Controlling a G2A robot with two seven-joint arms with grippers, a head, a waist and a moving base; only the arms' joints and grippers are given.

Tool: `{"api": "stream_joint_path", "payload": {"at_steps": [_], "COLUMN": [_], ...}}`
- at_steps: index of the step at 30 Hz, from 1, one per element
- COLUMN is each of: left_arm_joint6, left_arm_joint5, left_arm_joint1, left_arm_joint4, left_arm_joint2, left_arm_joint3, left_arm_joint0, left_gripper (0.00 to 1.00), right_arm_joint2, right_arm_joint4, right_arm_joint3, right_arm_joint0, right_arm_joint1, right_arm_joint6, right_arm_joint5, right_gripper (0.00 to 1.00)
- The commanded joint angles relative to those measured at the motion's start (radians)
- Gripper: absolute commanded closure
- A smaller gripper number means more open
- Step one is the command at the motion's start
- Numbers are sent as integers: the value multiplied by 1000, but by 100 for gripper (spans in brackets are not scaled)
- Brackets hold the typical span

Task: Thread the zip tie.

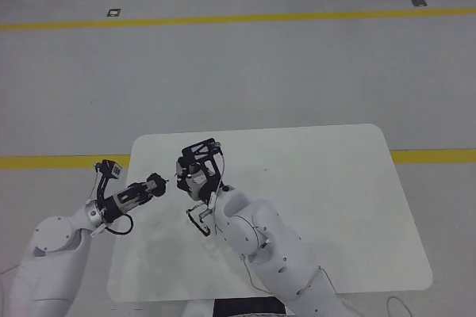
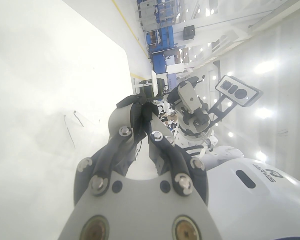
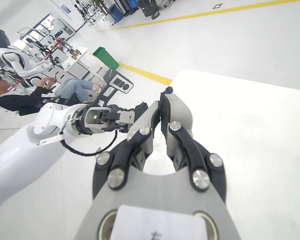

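Threading calls for a clean line-up first. The zip tie (image 2: 155, 97), a thin dark strip, is pinched in the left gripper (image 2: 140, 104), whose pads are pressed together on it, w/ a short length sticking out past the tips. It hangs in the air over the left part of the table (image 1: 325, 206), not touching the top. The right gripper (image 3: 161, 108) is also above the table's left part, just beside the strip's free end. Its fingers are closed pad to pad. Whether sth thin is nipped between them can't be told, so the tie's head can't be placed either.

To do the step well, prob. best to fix one side and move only the other, slowly, so that tip and slot share one line. A thin strip will flex, so a grip close to the tip would give more control. Any twist should come out before pushing, since the tip likely enters only flat-on.

Axis: the exposed part runs approx. level w/ the table top, along the line from one gripper to the other. The free end points at the right gripper, i.e. toward the table's middle. The rest of its length is hidden behind the pads.
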Motion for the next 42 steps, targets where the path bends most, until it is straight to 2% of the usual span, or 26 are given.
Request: {"api": "stream_joint_path", "payload": {"at_steps": [1,15,27,39,42], "left_arm_joint6": [0,0,186,193,193], "left_arm_joint5": [0,0,0,0,0], "left_arm_joint1": [0,0,-6,-7,-7], "left_arm_joint4": [0,0,107,103,103], "left_arm_joint2": [0,0,48,50,50], "left_arm_joint3": [0,0,-49,-54,-54], "left_arm_joint0": [0,0,11,11,11], "left_gripper": [100,100,100,100,100], "right_arm_joint2": [0,0,0,0,0], "right_arm_joint4": [0,0,0,0,-7], "right_arm_joint3": [0,0,0,0,9], "right_arm_joint0": [0,0,0,0,-5], "right_arm_joint1": [0,0,0,0,2], "right_arm_joint6": [0,0,0,0,-27], "right_arm_joint5": [0,0,0,0,-1], "right_gripper": [100,100,100,100,100]}}
